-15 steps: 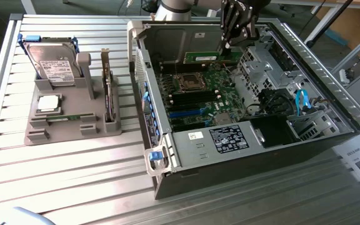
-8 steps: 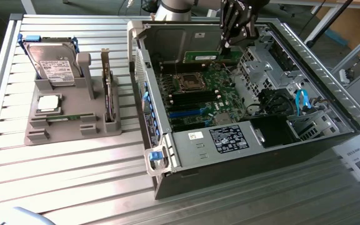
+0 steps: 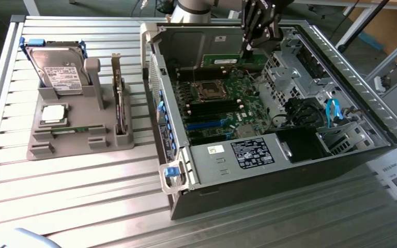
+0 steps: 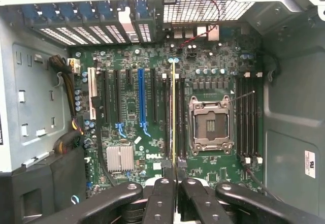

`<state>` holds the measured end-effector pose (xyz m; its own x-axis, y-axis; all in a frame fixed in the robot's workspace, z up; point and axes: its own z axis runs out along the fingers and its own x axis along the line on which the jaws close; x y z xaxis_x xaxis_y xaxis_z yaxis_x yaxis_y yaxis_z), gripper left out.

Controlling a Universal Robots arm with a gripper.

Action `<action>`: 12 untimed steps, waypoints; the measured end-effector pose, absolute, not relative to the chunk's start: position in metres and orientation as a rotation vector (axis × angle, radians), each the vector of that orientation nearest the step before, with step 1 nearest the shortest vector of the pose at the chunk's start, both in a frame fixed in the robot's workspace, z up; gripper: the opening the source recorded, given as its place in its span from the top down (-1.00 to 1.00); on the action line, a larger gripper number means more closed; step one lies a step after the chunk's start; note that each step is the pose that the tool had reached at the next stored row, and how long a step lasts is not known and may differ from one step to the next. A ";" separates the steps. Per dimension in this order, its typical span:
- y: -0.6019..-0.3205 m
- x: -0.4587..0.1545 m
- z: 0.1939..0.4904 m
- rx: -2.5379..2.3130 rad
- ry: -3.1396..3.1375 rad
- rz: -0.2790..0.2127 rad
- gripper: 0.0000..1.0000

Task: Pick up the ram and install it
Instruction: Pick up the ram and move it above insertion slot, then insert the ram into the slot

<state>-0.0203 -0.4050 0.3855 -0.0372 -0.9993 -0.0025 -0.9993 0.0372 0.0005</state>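
Observation:
My gripper (image 3: 250, 47) hangs over the far end of the open computer case (image 3: 336, 155), shut on the ram (image 3: 223, 60), a long thin green board held level above the motherboard (image 3: 237, 111). In the wrist view the ram (image 4: 173, 112) appears edge-on as a thin pale line running out from between my gripper's (image 4: 175, 177) black fingers (image 4: 161, 193). It lines up over the dark memory slots (image 4: 179, 117) beside the empty processor socket (image 4: 210, 125). The ram stands clear above the board, touching no slot that I can see.
A grey holder (image 3: 74, 132) on the slatted table at the exterior view's left carries a hard drive (image 3: 60, 72), a silver processor (image 3: 54, 114) and an upright expansion card (image 3: 120, 103). The case walls, a drive cage (image 3: 288, 67) and blue cables (image 3: 333, 111) ring the motherboard.

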 end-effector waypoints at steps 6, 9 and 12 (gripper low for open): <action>-0.404 -0.020 0.385 -2.179 2.261 0.003 0.76; -0.404 -0.020 0.385 -2.179 2.261 0.003 0.76; -0.404 -0.020 0.385 -2.179 2.261 0.003 0.76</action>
